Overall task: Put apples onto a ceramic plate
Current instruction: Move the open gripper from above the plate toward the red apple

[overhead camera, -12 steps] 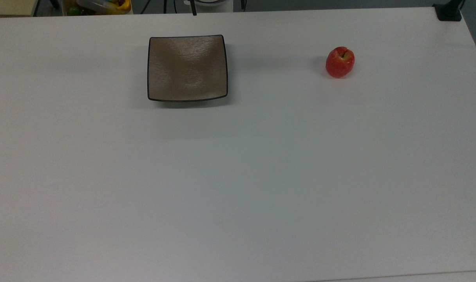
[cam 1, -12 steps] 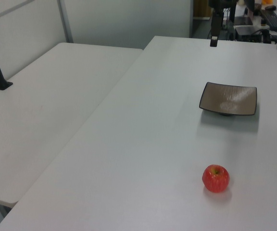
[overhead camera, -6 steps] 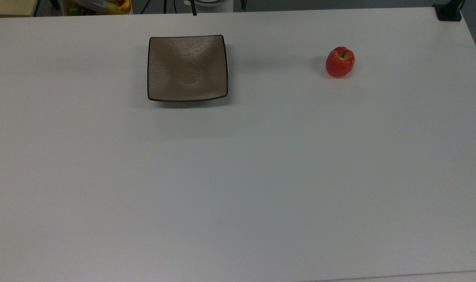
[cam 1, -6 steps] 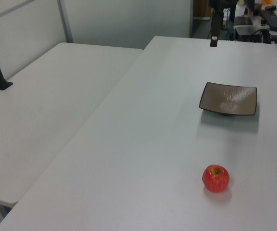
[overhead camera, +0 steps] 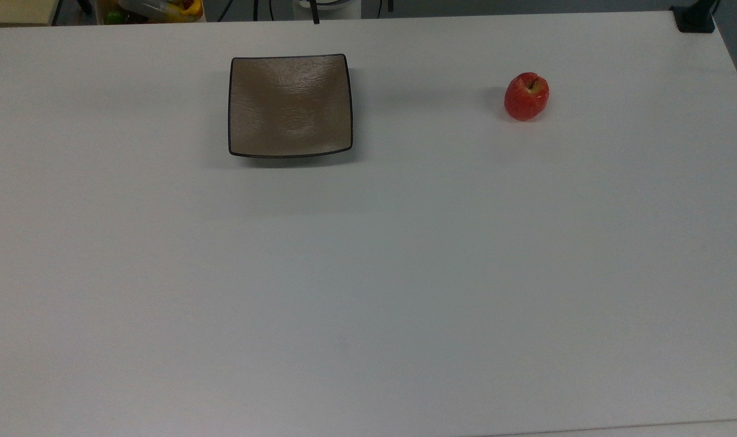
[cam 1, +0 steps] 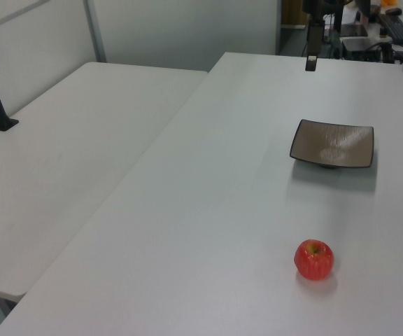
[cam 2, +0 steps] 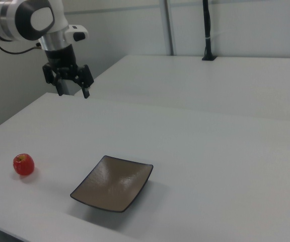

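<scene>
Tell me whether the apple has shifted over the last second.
No. In the top view the apple sits the same way off the ceramic plate, to its right.

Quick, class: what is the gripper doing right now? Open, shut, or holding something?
Gripper: open, holding nothing, up in the air above the table edge; the apple lies on the table, apart from the plate.

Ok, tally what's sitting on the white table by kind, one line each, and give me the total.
Apple: 1, red, resting on the bare table.
Ceramic plate: 1, square, brown, with nothing on it.
Total: 2 things, set well apart.
</scene>
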You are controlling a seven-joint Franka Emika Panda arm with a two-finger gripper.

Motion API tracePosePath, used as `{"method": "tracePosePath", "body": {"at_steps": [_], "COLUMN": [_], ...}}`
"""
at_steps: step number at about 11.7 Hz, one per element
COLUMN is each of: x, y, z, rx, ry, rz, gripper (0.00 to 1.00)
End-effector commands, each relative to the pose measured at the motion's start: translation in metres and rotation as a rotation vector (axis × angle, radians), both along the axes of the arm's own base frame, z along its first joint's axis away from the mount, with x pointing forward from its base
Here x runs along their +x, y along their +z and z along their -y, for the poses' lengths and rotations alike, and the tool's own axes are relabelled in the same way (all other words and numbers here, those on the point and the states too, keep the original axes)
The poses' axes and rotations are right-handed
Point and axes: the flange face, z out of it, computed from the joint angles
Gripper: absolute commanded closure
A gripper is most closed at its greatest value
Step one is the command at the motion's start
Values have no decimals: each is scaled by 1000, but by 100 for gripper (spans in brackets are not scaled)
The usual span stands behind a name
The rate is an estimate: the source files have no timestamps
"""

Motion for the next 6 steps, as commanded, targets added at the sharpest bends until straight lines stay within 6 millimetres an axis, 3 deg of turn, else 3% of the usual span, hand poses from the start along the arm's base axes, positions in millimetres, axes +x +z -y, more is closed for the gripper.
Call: {"method": "tracePosePath", "body": {"at_steps": [1,2,4,6], "x": [-12,-17,-34,-52], "y": [14,14,22,17], "z": [-46,-61,-110,-156], "rx": [29,33,41,42], "ry": [57,52,88,105], "rz": [29,26,36,22], "gripper": [0,0,0,0]}}
